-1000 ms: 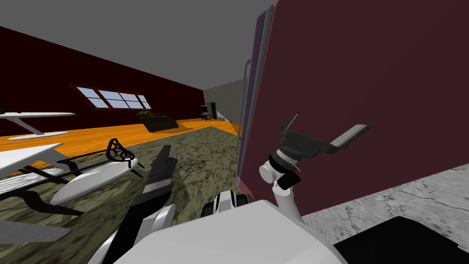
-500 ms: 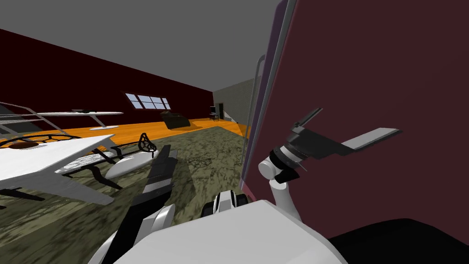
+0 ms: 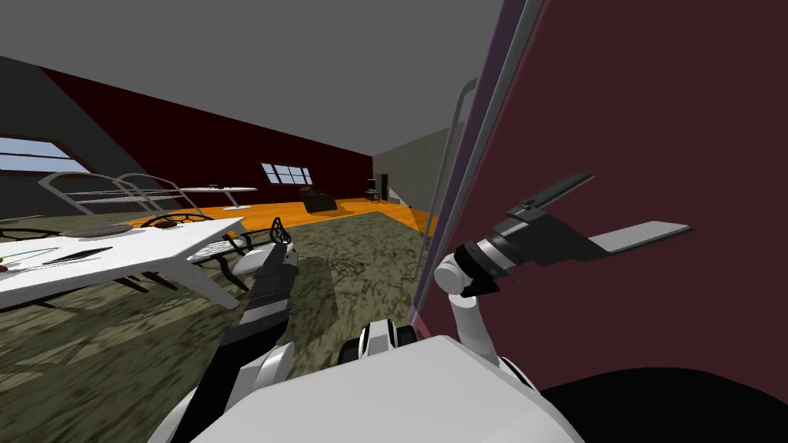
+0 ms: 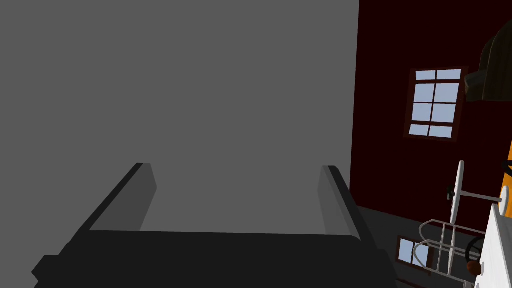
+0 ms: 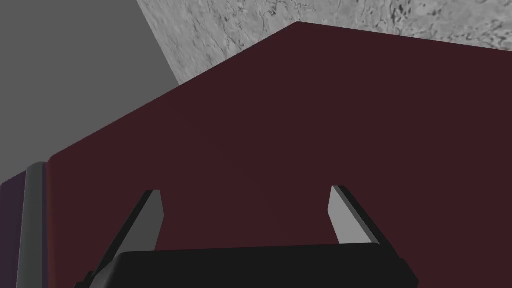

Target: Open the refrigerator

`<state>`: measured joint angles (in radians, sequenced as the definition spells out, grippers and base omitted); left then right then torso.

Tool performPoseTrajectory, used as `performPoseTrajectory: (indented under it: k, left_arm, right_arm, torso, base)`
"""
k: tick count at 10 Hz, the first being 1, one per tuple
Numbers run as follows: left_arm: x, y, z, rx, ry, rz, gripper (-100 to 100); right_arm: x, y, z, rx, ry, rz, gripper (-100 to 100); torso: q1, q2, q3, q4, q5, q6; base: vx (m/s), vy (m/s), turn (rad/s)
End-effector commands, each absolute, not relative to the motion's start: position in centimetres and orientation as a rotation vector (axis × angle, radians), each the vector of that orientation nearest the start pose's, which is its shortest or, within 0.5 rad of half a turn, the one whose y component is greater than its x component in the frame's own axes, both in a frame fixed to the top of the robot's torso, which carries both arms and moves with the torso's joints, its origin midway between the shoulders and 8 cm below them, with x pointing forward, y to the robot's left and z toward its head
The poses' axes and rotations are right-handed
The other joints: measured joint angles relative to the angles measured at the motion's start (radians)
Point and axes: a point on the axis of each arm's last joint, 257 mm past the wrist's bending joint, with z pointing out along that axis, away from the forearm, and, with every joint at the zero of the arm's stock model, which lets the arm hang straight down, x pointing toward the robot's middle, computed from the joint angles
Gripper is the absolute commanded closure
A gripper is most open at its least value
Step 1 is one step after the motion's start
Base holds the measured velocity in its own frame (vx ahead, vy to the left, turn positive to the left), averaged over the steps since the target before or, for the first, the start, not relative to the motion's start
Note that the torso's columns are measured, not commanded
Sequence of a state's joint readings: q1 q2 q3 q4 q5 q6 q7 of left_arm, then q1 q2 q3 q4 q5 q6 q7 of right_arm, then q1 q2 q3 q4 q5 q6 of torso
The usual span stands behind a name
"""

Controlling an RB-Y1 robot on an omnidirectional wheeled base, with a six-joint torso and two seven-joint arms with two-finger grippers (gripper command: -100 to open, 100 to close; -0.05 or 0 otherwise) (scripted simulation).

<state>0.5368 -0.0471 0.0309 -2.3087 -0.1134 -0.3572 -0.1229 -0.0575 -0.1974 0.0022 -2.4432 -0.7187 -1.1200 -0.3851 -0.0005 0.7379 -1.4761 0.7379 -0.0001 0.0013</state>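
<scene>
**Two grippers, one refrigerator**

The one refrigerator (image 3: 654, 100) stood at my right, dark maroon, with one grey handle (image 3: 450, 146) at its front edge. The right gripper (image 3: 640, 201) faced its side, both fingers spread, empty. The left gripper (image 4: 235, 170) was released too. Two white tables (image 3: 115, 250) stood left.

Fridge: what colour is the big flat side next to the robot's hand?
The refrigerator side is dark maroon, clearest in the right wrist view.
</scene>
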Motion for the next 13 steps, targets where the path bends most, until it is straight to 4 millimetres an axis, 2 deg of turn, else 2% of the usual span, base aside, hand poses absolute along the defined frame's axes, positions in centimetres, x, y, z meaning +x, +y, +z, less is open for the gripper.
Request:
performPoseTrajectory:
  k: [1,2,4,5,7,13]
  left_arm:
    - [35.7,29.3,-0.4,-0.686,0.768,-1.032,0]
    - [35.7,29.3,-0.4,-0.686,0.768,-1.032,0]
    - [35.7,29.3,-0.4,-0.686,0.768,-1.032,0]
    - [35.7,29.3,-0.4,-0.686,0.768,-1.032,0]
    - [35.7,29.3,-0.4,-0.686,0.768,-1.032,0]
    - [35.7,29.3,-0.4,-0.686,0.768,-1.031,0]
  right_arm:
    - [14.8,-36.4,21.1,-0.256,-0.854,2.485,-100]
    - [15.0,-36.7,21.0,-0.248,-0.868,2.492,-100]
    - [14.8,-38.3,20.5,-0.331,-1.016,2.549,-100]
    - [14.9,-38.4,20.4,-0.325,-1.022,2.552,-100]
    - [14.9,-39.7,19.9,-0.409,-1.162,2.591,-100]
    - [15.5,-41.8,18.7,-0.516,-1.388,2.631,-100]
  torso:
    - [0.001,0.0,0.0,0.0,0.0,-0.002]
    - [0.001,0.0,0.0,0.0,0.0,-0.002]
    - [0.001,0.0,0.0,0.0,0.0,-0.002]
    - [0.0,-0.001,-0.001,-0.001,0.0,-0.003]
    - [-0.006,-0.012,-0.01,-0.006,-0.003,-0.007]
    - [-0.024,-0.039,-0.029,-0.019,-0.012,-0.015]
  base:
    - [0.042,-0.011,0.429]
    - [0.036,-0.019,0.177]
    - [0.038,-0.014,0.35]
    - [0.024,-0.012,0.152]
    - [0.013,-0.005,0.308]
    - [0.009,-0.009,0.205]
